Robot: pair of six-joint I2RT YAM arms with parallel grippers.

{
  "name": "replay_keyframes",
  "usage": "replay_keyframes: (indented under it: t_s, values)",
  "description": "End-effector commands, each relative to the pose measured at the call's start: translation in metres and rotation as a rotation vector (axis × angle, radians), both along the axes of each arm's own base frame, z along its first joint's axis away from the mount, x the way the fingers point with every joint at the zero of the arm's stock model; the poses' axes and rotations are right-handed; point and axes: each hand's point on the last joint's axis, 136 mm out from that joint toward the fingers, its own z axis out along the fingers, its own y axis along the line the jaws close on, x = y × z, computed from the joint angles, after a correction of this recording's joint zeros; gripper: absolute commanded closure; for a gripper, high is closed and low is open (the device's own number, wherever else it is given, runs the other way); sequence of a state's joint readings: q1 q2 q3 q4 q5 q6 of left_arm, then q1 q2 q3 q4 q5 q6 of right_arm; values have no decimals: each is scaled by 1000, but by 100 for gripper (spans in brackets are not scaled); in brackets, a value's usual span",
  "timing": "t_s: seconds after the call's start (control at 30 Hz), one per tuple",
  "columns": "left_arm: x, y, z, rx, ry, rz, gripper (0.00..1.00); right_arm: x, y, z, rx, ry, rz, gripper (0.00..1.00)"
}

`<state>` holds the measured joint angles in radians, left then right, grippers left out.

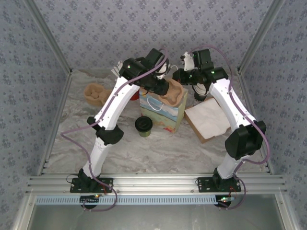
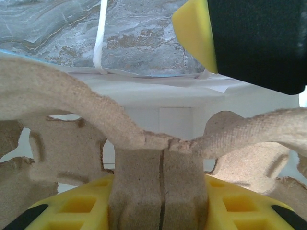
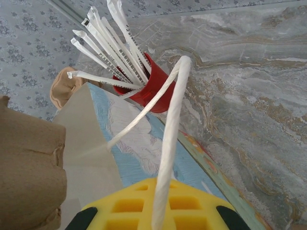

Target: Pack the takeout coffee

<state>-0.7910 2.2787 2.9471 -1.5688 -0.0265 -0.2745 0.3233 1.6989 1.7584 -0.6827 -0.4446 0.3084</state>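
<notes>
- We see the takeout coffee (image 1: 143, 125), a small olive-green paper cup with a round black plastic lid, standing upright on the grey marbled tabletop (image 1: 158, 153).
- It is just beside the near left side of the tall paper gift bag with a blue and beige landscape print (image 1: 165, 115), outside it.
- The left tool (image 2: 160, 196) is part open around the central stem of a brown moulded-pulp cup carrier (image 2: 72, 96), at the bag's open mouth.
- The right tool (image 3: 160, 208) is closed tight on the bag's white cord handle (image 3: 170, 129).
- Past the bag stands a red cup (image 3: 153, 91) holding paper-wrapped straws (image 3: 110, 43).
- A second pulp carrier (image 1: 96, 93) lies at the far left.
</notes>
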Motion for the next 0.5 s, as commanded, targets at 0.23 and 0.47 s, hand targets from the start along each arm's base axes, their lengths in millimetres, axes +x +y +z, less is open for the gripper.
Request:
replay_keyframes:
  t_s: [0.23, 0.47]
  values:
    - [-6, -17, -12, 6, 20, -42, 61, -26, 15, 56, 90, -116, 15, 97]
    - [-12, -8, -7, 21, 23, -40, 61, -29, 11, 64, 81, -131, -15, 98]
